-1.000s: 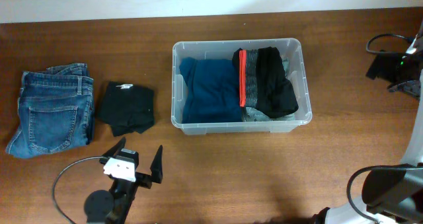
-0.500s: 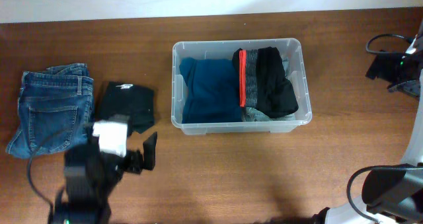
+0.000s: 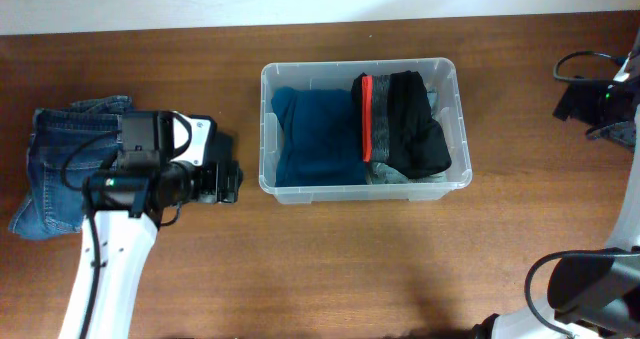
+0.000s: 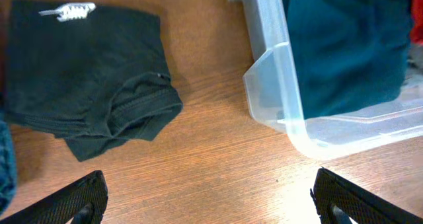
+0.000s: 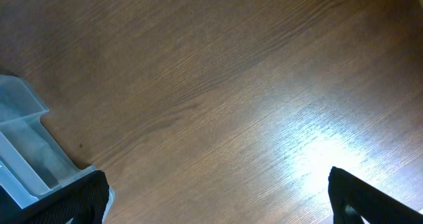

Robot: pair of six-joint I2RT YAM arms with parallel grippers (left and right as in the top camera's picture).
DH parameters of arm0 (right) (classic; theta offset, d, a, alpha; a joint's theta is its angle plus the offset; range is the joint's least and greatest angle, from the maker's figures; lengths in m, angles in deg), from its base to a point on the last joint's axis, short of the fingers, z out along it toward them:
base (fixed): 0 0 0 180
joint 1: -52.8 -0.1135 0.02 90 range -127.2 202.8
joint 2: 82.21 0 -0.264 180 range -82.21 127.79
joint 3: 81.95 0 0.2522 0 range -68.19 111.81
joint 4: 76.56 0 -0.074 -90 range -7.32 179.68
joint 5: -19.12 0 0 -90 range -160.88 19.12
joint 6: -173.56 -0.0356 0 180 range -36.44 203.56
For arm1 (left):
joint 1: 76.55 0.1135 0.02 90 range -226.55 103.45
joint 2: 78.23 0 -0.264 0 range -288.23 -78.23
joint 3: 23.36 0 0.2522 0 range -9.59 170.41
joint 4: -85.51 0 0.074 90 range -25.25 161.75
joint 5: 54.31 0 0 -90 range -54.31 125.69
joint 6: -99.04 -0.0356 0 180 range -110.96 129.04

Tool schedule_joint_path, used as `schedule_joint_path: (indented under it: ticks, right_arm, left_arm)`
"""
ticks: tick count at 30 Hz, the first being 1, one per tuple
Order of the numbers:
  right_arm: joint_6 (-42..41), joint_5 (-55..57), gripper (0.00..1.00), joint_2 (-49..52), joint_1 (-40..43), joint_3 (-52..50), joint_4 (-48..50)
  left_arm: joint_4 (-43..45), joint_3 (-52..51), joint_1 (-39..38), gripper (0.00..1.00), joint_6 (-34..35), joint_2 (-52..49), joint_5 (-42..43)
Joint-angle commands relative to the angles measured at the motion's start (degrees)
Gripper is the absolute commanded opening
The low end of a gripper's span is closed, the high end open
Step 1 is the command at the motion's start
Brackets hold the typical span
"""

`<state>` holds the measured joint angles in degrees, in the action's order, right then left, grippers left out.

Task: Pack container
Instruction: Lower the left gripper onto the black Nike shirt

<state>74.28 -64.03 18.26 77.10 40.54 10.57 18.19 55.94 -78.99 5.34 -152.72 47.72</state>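
Observation:
The clear container (image 3: 455, 109) stands mid-table, holding a teal folded garment (image 3: 318, 134) on its left and a black garment with a red band (image 3: 405, 129) on its right. My left gripper (image 3: 222, 182) hovers open above the bare wood between a black folded garment (image 3: 224, 149) and the container's near left corner. The left wrist view shows that black garment (image 4: 86, 72) upper left, the container corner (image 4: 277, 85) upper right, and my left gripper (image 4: 211, 204) empty. My right gripper (image 5: 218, 204) is open over bare wood, with a container corner (image 5: 26, 151) at the left.
Folded blue jeans (image 3: 60, 169) lie at the far left, partly under my left arm. Black arm hardware and cables (image 3: 590, 99) sit at the right edge, and more of the right arm (image 3: 590, 284) fills the bottom right corner.
My left arm has swung up from the table's front edge to above the black folded garment, covering most of it from overhead. Both grippers stay open.

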Motion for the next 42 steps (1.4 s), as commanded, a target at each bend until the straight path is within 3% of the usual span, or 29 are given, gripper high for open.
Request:
schedule_joint_path:
  ticks: [1,14,23,26,30,42]
  right_arm:
    - [-0.68,0.72,0.98,0.20,0.15,-0.07,0.00]
    - [-0.68,0.72,0.98,0.20,0.15,-0.07,0.00]
    - [-0.68,0.72,0.99,0.20,0.15,-0.07,0.02]
    - [-0.68,0.72,0.98,0.20,0.15,-0.07,0.00]
    - [-0.68,0.72,0.98,0.20,0.15,-0.07,0.00]
    - [-0.68,0.72,0.98,0.20,0.15,-0.07,0.00]
  left_arm:
    - [0.46,1.07,0.22,0.99,-1.11,-1.46,0.61]
    - [8.02,4.87,0.26,0.99,2.38,-2.78,0.28]
    - [-3.23,23.71,0.26,0.99,2.62,-16.00,-4.52]
    - [-8.90,32.54,0.26,0.99,2.62,-23.74,-10.19]
    - [-9.53,33.68,0.46,0.99,2.58,-29.18,-13.79]
    - [-11.76,33.68,5.62,1.00,2.58,-42.64,-11.80]
